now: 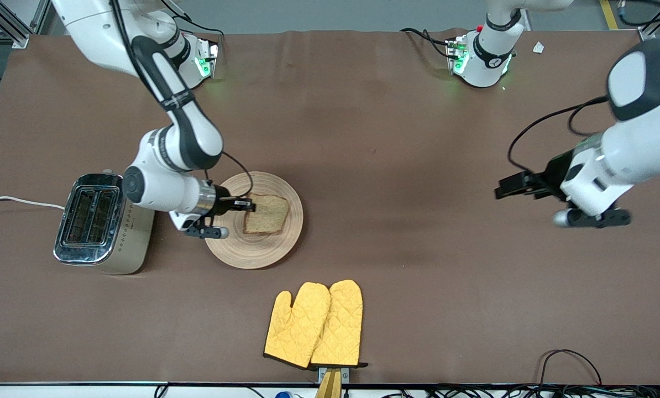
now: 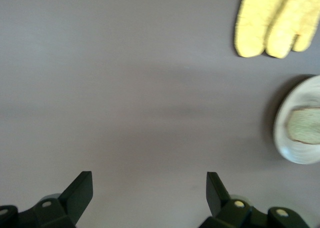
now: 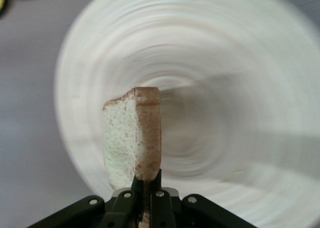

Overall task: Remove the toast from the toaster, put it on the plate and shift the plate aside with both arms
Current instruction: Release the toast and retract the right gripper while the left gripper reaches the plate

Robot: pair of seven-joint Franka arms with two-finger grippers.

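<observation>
The toast, a tan speckled slice with a darker crust, is held over the round pale wooden plate. My right gripper is shut on the toast's crust edge. In the right wrist view the toast sticks out from the right gripper with the plate below it. My left gripper waits open over bare table toward the left arm's end. In the left wrist view the left gripper holds nothing, and the plate and toast show far off.
A silver two-slot toaster stands beside the plate toward the right arm's end, its white cord running off the table. Two yellow quilted oven mitts lie nearer the front camera than the plate, also seen as mitts in the left wrist view.
</observation>
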